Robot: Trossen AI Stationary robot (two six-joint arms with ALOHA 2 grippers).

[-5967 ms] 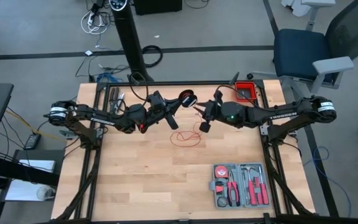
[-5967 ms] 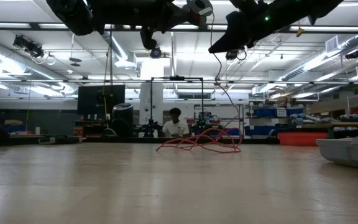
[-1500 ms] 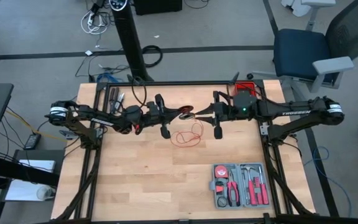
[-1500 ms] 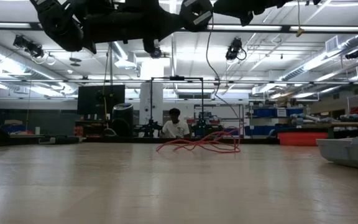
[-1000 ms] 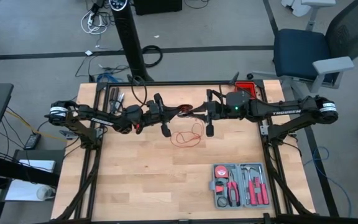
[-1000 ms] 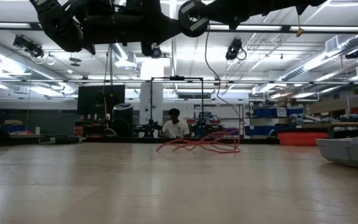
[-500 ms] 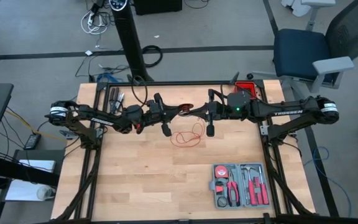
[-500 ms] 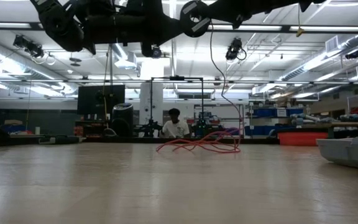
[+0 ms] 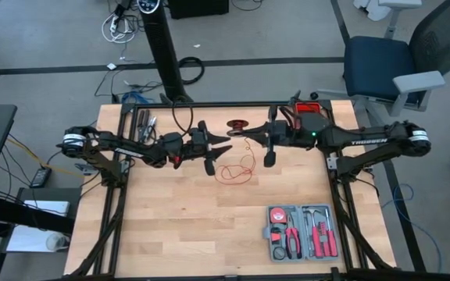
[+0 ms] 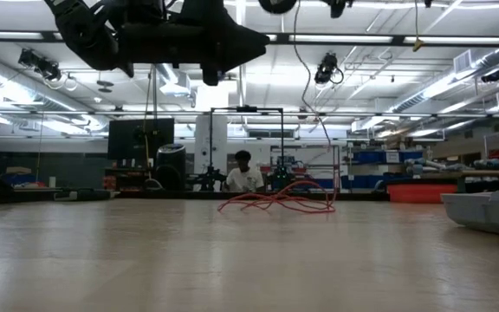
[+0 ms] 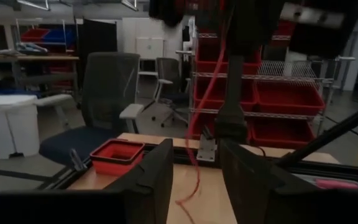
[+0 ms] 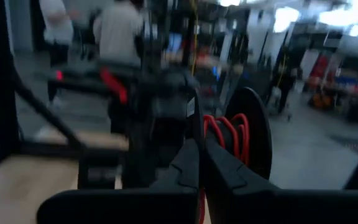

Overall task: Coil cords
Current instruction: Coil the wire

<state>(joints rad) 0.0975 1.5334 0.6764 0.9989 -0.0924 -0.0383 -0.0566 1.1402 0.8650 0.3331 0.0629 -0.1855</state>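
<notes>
Part of the red cord (image 9: 235, 169) is wound on the spool (image 9: 236, 125), pinched by the right end effector (image 9: 250, 134); loose loops remain mid-table; the left end effector (image 9: 226, 144) is spread.

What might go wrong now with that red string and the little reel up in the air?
1. Only the right fingers seem to hold the spool; the left fingers are open, so a weak grip would drop it.
2. The red cord lies in loose loops on the table and may knot when pulled.
3. A strand hangs beyond the left fingers and could snag.
</notes>
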